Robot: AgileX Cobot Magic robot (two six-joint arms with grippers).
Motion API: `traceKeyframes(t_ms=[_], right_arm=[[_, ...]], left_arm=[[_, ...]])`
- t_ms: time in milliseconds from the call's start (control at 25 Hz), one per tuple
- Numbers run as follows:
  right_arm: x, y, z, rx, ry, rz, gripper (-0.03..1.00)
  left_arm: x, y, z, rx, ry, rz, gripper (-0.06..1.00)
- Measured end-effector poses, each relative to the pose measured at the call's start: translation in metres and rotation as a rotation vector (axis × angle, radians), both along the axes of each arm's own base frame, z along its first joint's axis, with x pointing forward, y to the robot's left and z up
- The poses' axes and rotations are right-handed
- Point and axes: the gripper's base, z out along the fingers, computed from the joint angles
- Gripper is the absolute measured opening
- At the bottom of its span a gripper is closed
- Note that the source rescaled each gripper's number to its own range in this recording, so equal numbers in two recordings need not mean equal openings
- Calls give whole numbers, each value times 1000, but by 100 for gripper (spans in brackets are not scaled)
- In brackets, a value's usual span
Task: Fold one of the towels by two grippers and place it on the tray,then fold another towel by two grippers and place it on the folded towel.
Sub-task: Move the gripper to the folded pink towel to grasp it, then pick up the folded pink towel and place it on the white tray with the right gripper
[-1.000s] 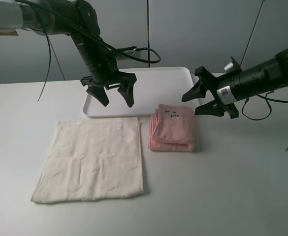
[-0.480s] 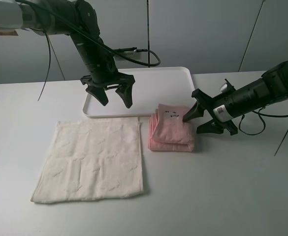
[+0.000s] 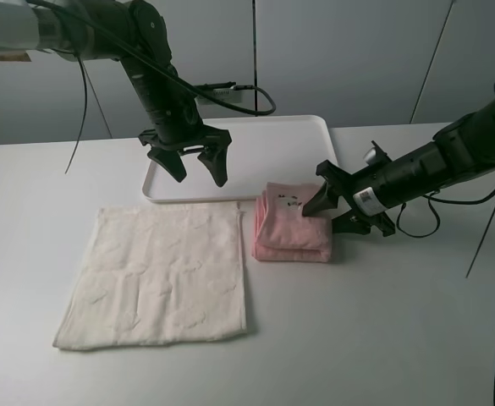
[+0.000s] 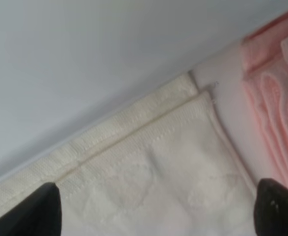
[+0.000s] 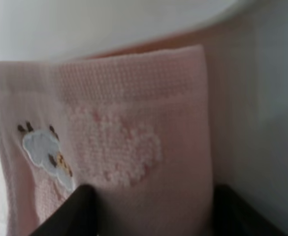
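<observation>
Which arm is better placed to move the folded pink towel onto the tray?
Right. The right end effector straddles the pink towel's right edge; the left end effector hangs open over the tray's front rim, apart from it.

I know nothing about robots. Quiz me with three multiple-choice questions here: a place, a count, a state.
1. Where does the pink towel lie? A. in the tray B. on the table C. on the other towel
2. How many towels are there? A. one B. three C. two
3. The cream towel is: A. spread open B. folded C. rolled
Answers: 1 B, it sits on the table beside the tray; 2 C, one pink, one cream; 3 B, it lies flat, folded over once.
</observation>
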Motion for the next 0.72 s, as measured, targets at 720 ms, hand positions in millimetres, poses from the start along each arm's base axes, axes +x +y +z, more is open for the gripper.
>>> traceKeyframes(t_ms=[720], right_arm=[[17,12,78,-1,-291,103,9]], left_arm=[[-2,-5,7,-110,18,-20,100]])
